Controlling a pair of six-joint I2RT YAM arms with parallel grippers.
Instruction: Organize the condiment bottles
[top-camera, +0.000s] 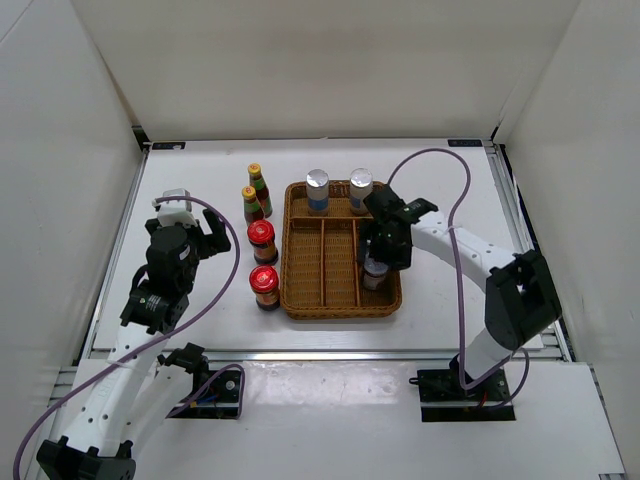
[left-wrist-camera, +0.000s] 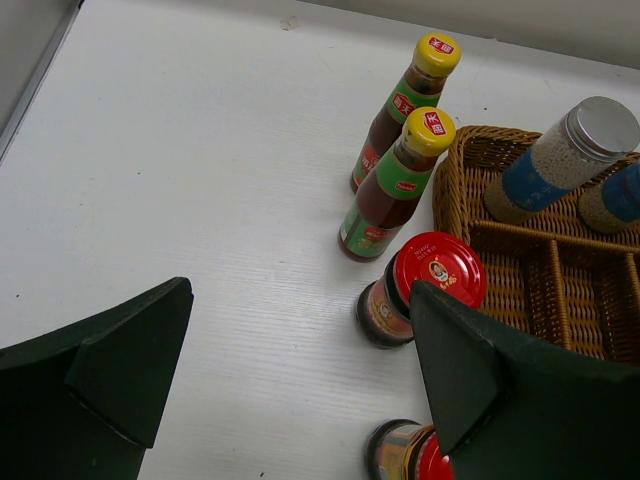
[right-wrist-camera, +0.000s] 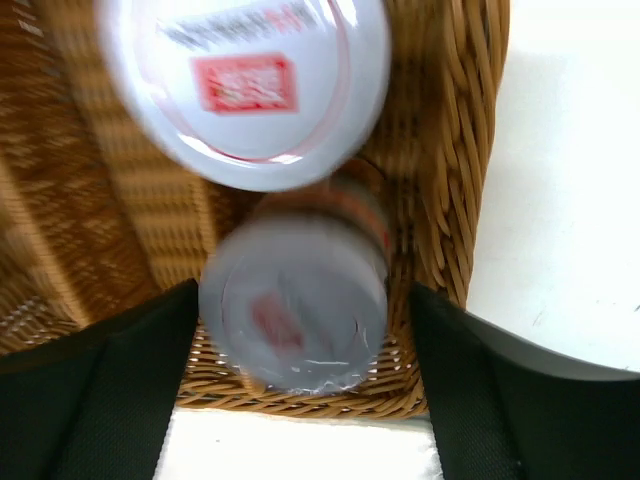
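Observation:
Two white-lidded jars stand in the right compartment of the wicker tray. My right gripper hangs over the nearer, blurred jar, fingers open on either side of it with a gap on the right. Two silver-capped blue-white bottles stand in the tray's far compartment. Left of the tray stand two yellow-capped sauce bottles and two red-lidded jars. My left gripper is wide open and empty above the table, just left of the red-lidded jars.
The wicker tray sits mid-table, its left and middle long compartments holding nothing. White walls enclose the table on three sides. Cables loop from both arms over the table, the right one arching to the right of the tray.

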